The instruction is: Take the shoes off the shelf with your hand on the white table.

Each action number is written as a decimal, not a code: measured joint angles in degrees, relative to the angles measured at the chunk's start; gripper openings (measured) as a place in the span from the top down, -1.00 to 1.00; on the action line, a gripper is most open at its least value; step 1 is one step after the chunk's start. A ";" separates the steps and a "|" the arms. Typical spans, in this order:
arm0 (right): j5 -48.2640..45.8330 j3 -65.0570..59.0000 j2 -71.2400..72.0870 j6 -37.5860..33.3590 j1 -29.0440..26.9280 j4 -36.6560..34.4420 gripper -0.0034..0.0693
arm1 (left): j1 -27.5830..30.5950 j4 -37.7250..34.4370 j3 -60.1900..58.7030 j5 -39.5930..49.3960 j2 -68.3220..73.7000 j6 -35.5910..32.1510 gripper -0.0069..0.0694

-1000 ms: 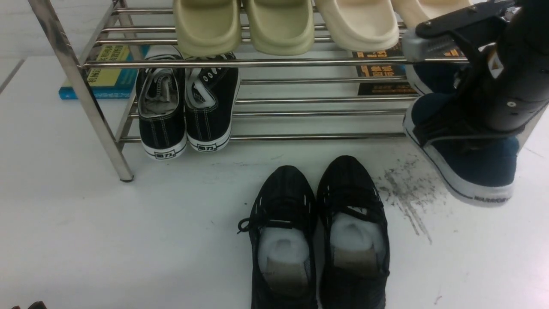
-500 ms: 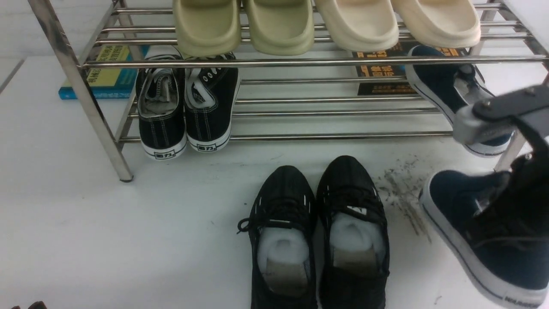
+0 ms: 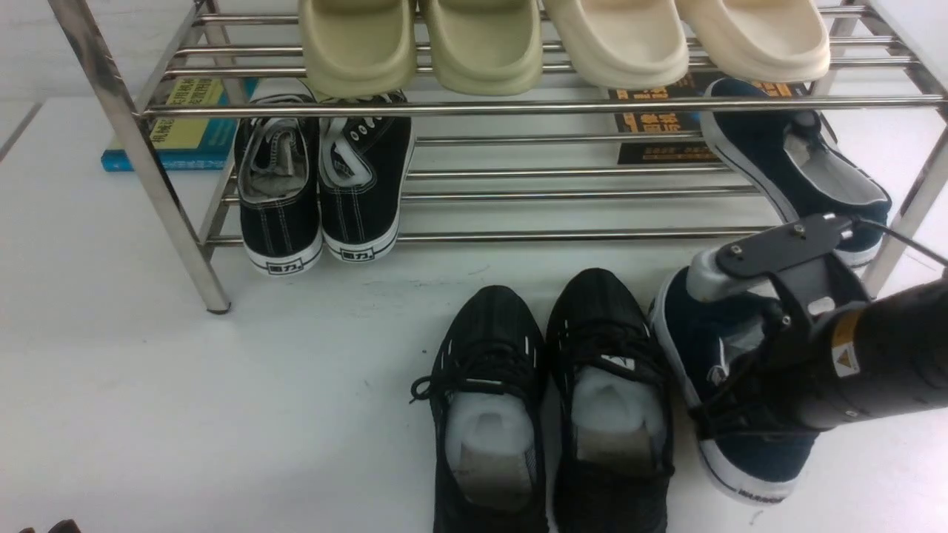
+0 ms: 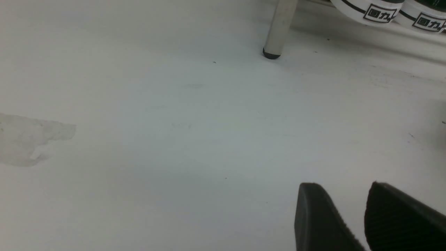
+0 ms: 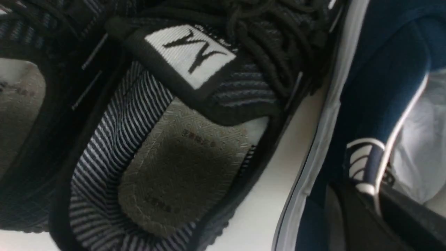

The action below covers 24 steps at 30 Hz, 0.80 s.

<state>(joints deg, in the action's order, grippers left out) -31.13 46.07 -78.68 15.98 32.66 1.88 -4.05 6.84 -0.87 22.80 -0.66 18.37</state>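
Front view: right claw (image 3: 726, 403) pinches navy shoe (image 3: 748, 463) by its side wall, shoe low over white table (image 3: 222, 407), just right of black mesh sneakers (image 3: 607, 348) — w/ so little gap, sideways drift prob. knocks them or tips it.

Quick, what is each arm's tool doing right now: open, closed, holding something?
Left tool: open, holding nothing.
Right tool: closed on the navy shoe, pinching its side wall.

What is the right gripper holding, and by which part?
The right gripper holds one navy shoe, pinched at the side wall of its opening, on the side next to the black sneakers.
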 joint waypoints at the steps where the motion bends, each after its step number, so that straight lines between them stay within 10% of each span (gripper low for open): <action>1: 0.22 0.00 -0.91 0.52 0.00 0.00 0.76 | 0.00 0.00 0.00 0.00 0.00 0.00 0.18; 15: 3.50 0.00 -7.07 4.06 0.00 -1.03 0.65 | 0.00 0.00 0.00 0.00 0.00 0.00 0.18; 24: -2.81 3.76 -7.15 4.33 0.00 -3.42 -0.33 | 0.00 0.00 0.00 0.00 0.00 0.00 0.18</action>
<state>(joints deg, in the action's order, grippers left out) -33.94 49.83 -85.84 20.30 32.66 -1.54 -4.05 6.84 -0.87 22.80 -0.66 18.37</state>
